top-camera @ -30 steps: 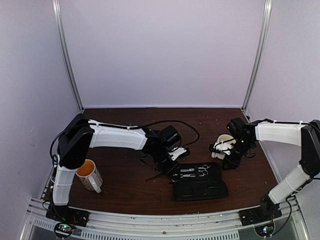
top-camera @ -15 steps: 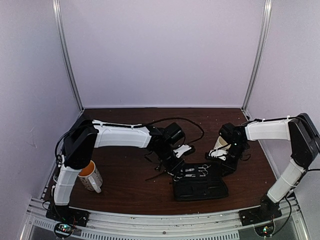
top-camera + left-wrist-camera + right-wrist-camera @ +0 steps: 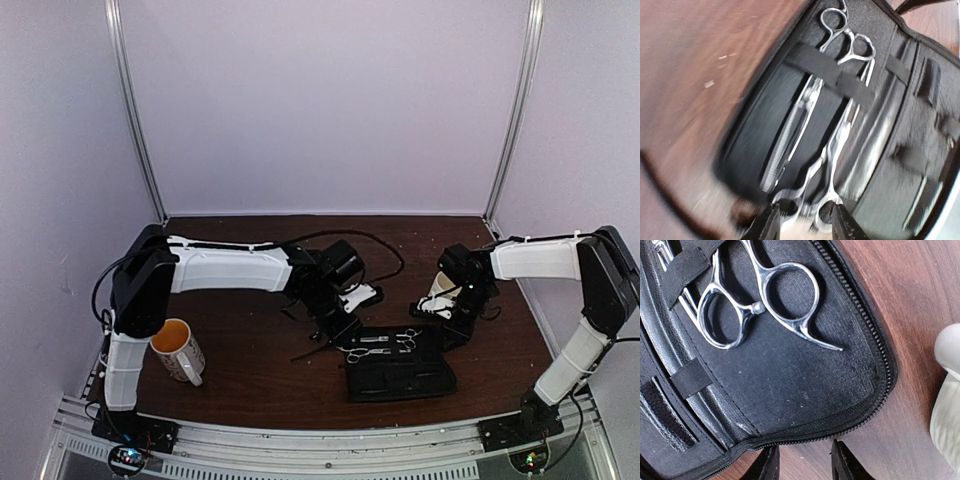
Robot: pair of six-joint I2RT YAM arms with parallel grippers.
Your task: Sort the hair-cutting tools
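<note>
Since the right arm swung in from the table's right side a second ago, change: right gripper [image 3: 452,313] now sits at the far right corner of the black rectangular fabric case [image 3: 400,378]; left gripper [image 3: 338,325] has risen slightly, at the far left corner.
Tools: two slim silver metal scissors [image 3: 805,107] lie head to tail in the open case, both under one black elastic strap [image 3: 832,75].
Clip: thin black strip [image 3: 305,353] on the brown wooden table [image 3: 250,350], just left of the case. Likely a hair clip; second one not made out.
Left claw: part open, fingers astride the ring handles nearest it, nothing clamped.
Right claw: part open, empty, over the zip edge near the other scissors' rings.
Mugs: white ceramic mug [image 3: 445,285] just beside the right gripper; orange-lined mug [image 3: 178,348] well apart, left.
Meaning: nothing sorted yet; both arms look staged to pull scissors from under the strap.
</note>
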